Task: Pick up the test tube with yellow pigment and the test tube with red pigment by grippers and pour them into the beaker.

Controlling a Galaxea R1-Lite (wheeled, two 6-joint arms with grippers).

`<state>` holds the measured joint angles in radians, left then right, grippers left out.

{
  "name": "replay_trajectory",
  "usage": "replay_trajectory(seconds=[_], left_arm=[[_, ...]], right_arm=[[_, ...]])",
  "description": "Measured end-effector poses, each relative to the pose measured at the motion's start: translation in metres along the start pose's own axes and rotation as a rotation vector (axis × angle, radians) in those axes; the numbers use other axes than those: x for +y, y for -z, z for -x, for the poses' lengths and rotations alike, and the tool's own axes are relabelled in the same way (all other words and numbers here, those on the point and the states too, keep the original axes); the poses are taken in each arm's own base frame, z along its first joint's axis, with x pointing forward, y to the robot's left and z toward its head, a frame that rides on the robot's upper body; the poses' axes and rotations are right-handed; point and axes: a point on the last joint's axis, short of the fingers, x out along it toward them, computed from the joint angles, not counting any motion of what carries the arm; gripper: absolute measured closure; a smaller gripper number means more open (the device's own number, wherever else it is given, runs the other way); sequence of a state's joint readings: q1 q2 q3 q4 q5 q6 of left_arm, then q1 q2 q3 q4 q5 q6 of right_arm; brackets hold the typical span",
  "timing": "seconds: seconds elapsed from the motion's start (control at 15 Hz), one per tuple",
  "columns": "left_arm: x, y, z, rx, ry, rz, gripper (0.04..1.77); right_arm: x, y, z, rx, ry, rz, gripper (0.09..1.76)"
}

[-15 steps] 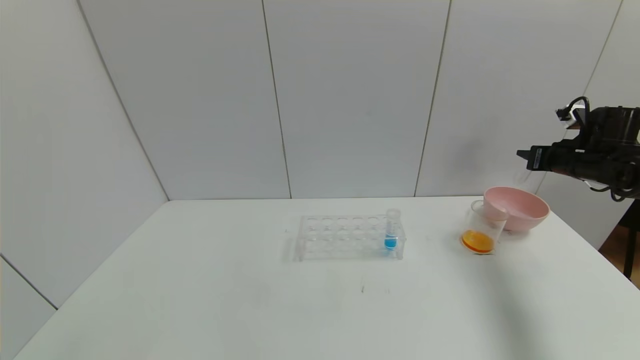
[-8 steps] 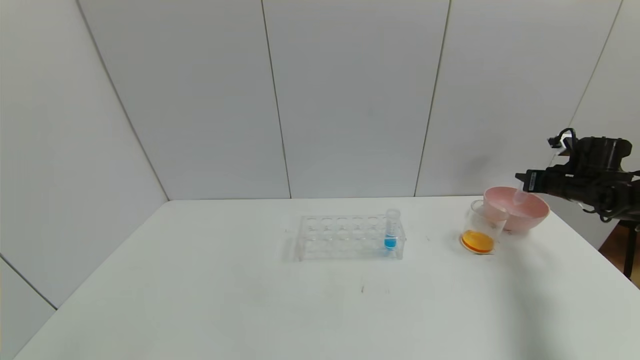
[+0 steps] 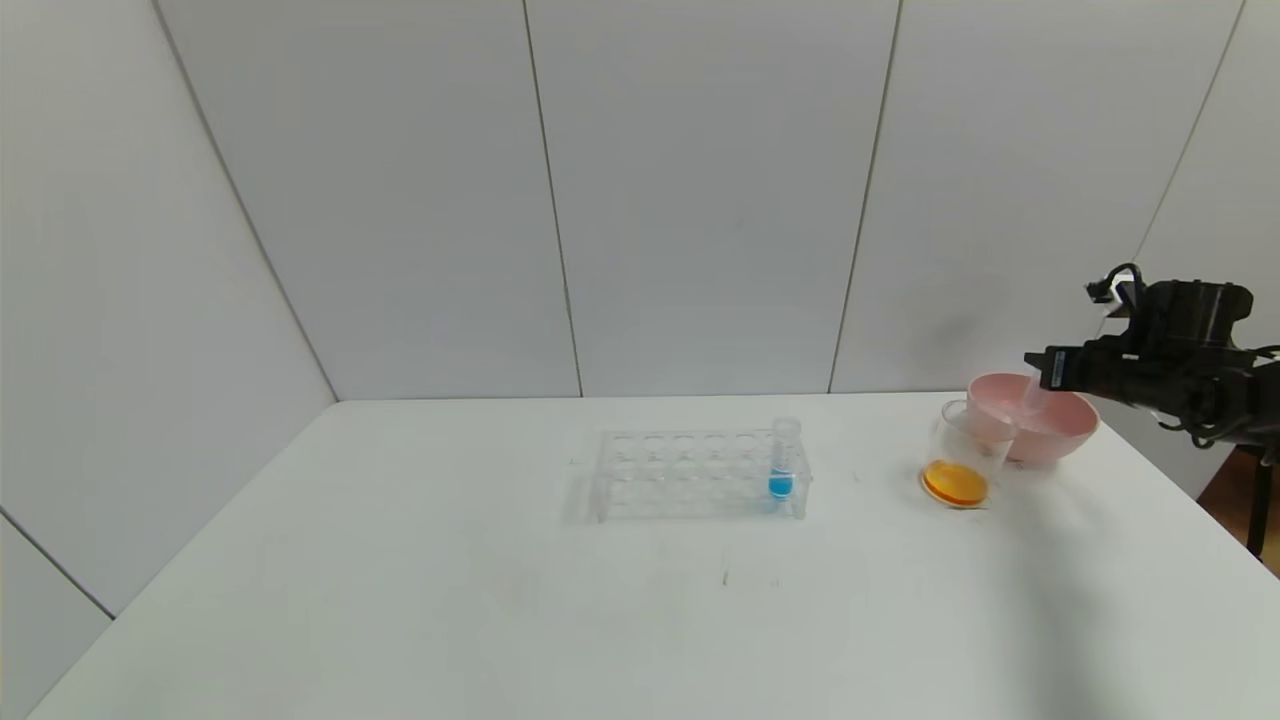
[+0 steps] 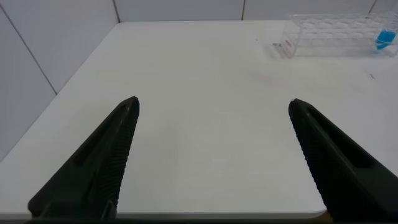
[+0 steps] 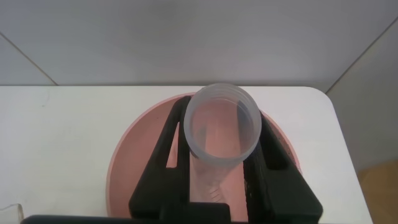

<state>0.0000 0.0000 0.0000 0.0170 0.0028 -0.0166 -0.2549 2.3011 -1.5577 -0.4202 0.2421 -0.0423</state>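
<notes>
A white table [image 3: 400,600] fills the near part of the scene, its matte top running to a straight far edge against the wall. The back wall [image 3: 700,200] is made of pale grey panels split by thin dark seams that lean slightly. A similar panelled wall [image 3: 120,300] closes the left side. At the far right, past the table's edge, a strip of brownish floor [image 3: 1235,515] shows, crossed by what may be a dark stand leg [image 3: 1262,500]. The light is even and soft.
</notes>
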Motion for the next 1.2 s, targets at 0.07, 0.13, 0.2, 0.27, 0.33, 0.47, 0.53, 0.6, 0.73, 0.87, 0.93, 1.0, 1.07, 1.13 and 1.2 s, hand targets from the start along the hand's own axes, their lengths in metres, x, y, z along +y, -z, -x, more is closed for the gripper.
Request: replay_trajectory(seconds=[0.07, 0.13, 0.2, 0.27, 0.33, 0.47, 0.53, 0.6, 0.73, 0.87, 0.93, 1.0, 1.07, 1.13, 1.2], left_arm=[[0.000, 0.000, 0.000, 0.000, 0.000, 0.000, 0.09], [0.000, 0.000, 0.000, 0.000, 0.000, 0.000, 0.09], [0.000, 0.000, 0.000, 0.000, 0.000, 0.000, 0.09], [0.000, 0.000, 0.000, 0.000, 0.000, 0.000, 0.09], [0.000, 0.000, 0.000, 0.000, 0.000, 0.000, 0.09], [0.000, 0.000, 0.000, 0.000, 0.000, 0.000, 0.09], [0.000, 0.000, 0.000, 0.000, 0.000, 0.000, 0.09], [0.000, 0.000, 0.000, 0.000, 0.000, 0.000, 0.09], [0.000, 0.000, 0.000, 0.000, 0.000, 0.000, 0.09], [0.000, 0.000, 0.000, 0.000, 0.000, 0.000, 0.09], [0.000, 0.000, 0.000, 0.000, 0.000, 0.000, 0.09], [0.000, 0.000, 0.000, 0.000, 0.000, 0.000, 0.09], [0.000, 0.000, 0.000, 0.000, 0.000, 0.000, 0.09], [0.000, 0.000, 0.000, 0.000, 0.000, 0.000, 0.09], [0.000, 0.000, 0.000, 0.000, 0.000, 0.000, 0.09]], right_arm=[[0.000, 0.000, 0.000, 0.001, -0.002, 0.001, 1.30], [0.000, 0.001, 0.000, 0.002, -0.005, 0.001, 1.18], [0.000, 0.001, 0.000, 0.003, -0.007, 0.000, 1.04], [0.000, 0.001, 0.000, 0.003, -0.007, 0.000, 0.94], [0.000, 0.001, 0.000, 0.003, -0.007, 0.001, 0.85], [0.002, 0.000, 0.001, 0.001, -0.008, 0.000, 0.68], [0.003, -0.002, 0.002, -0.002, -0.008, 0.001, 0.61], [0.005, -0.004, 0.004, -0.003, -0.009, 0.001, 0.56], [0.013, -0.009, 0.013, -0.008, -0.018, 0.003, 0.46], [0.026, -0.016, 0.028, -0.010, -0.038, 0.010, 0.39], [0.036, -0.021, 0.039, -0.014, -0.053, 0.014, 0.36], [0.046, -0.024, 0.051, -0.027, -0.070, 0.017, 0.34], [0.058, -0.028, 0.064, -0.046, -0.092, 0.019, 0.31], [0.070, -0.030, 0.078, -0.069, -0.115, 0.022, 0.29], [0.081, -0.031, 0.092, -0.089, -0.138, 0.028, 0.27]])
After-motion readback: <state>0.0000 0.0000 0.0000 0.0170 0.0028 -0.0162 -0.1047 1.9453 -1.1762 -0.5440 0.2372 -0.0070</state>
